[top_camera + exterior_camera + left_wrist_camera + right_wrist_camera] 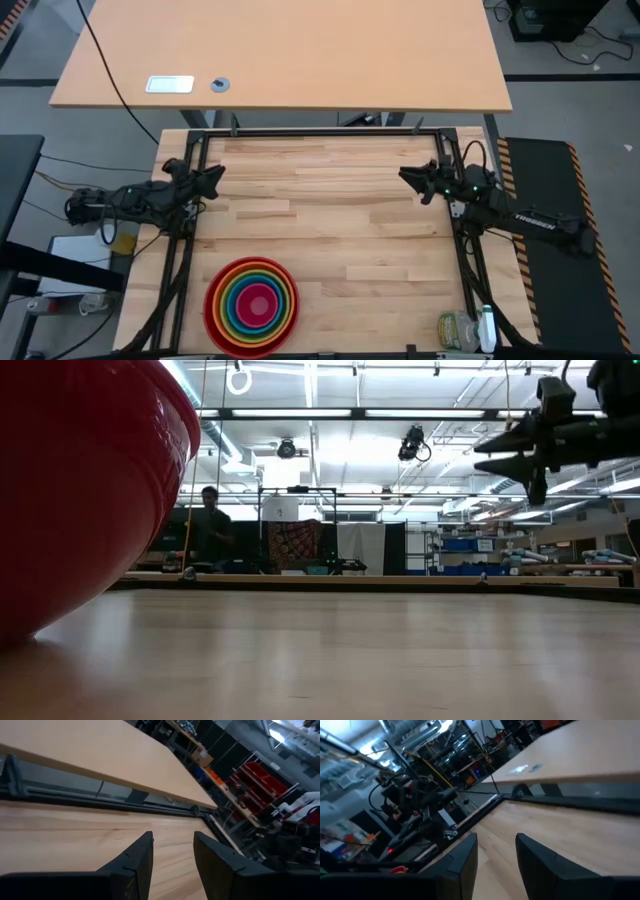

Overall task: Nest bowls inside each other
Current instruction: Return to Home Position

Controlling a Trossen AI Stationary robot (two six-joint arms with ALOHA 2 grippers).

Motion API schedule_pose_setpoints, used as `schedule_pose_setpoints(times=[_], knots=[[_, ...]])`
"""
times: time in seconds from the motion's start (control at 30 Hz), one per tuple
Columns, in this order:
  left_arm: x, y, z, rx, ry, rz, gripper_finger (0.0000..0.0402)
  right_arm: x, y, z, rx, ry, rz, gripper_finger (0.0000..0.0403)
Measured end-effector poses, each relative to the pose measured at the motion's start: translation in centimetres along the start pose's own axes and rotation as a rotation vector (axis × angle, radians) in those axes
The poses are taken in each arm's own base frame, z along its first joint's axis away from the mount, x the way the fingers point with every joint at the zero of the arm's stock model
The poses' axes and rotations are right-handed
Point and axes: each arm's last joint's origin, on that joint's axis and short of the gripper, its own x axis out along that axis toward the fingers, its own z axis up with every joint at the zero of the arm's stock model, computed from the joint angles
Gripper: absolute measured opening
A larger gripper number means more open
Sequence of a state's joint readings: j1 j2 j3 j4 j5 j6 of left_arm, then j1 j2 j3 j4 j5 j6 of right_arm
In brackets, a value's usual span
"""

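The bowls [252, 305] sit nested as one stack near the table's front edge, left of the middle. The red one is outermost, the pink one is in the centre, and orange, green and blue rings show between them. The red bowl's wall [80, 490] fills the left of the low view, its base on the table. My left gripper [215, 176] hovers open at the table's left edge, pointing right, with nothing between its fingers [172, 836]. My right gripper [408, 176] hovers open at the right edge, pointing left, also empty [496, 836]; the low view shows it high above the table [490, 455].
A black frame rail [320, 132] runs along the table's far edge and down both sides. A clear bottle and a small jar [465, 330] stand at the front right corner. A second desk [280, 50] lies beyond the far edge. A person [210, 525] stands far back in the room.
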State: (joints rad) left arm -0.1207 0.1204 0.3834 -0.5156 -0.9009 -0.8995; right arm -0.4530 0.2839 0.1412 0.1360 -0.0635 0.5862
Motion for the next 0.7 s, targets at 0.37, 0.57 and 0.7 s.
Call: schedule_pose_setpoints(times=[0.37, 0.57, 0.7], knots=[[0.0, 0.2, -0.1, -0.022, -0.015, 0.03, 0.0142, -0.5, -2.3, -3.4, 0.121, 0.044, -0.058, 0.0142], [1.3, 0.6, -2.5, -0.057, -0.039, -0.007, 0.0142, -0.5, -2.2, -3.2, 0.102, 0.02, -0.047, 0.0142], [2.0, 1.5, -4.4, -0.102, -0.018, -0.033, 0.0142, -0.5, -1.9, -2.8, 0.14, -0.01, -0.002, 0.0142]])
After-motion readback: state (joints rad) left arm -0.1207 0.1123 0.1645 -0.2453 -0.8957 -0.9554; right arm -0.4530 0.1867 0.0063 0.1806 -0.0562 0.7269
